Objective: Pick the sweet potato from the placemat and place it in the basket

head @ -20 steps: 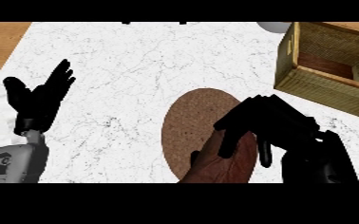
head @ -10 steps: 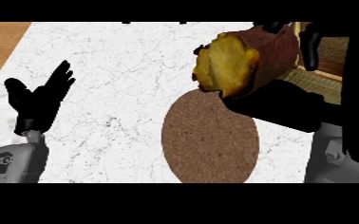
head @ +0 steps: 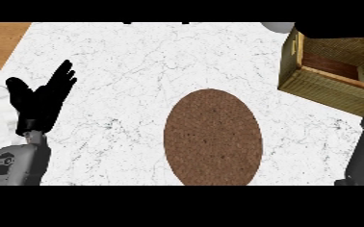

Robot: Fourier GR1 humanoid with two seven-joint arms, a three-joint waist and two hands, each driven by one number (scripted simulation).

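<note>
1. The left hand (head: pixel 39 101) rests near the counter's (head: pixel 142 67) left edge, fingers straight and apart.
2. The brown placemat (head: pixel 213 137) lies bare near the front edge.
3. The basket (head: pixel 323 69) stands at the right edge.
4. The sweet potato and the right hand's fingers cannot be seen.

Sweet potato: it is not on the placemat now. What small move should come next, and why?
Probably lower it into the basket: the placemat is bare, the potato is hidden, and a dark shape, likely the right robot hand, hangs over the basket's far edge.
</note>
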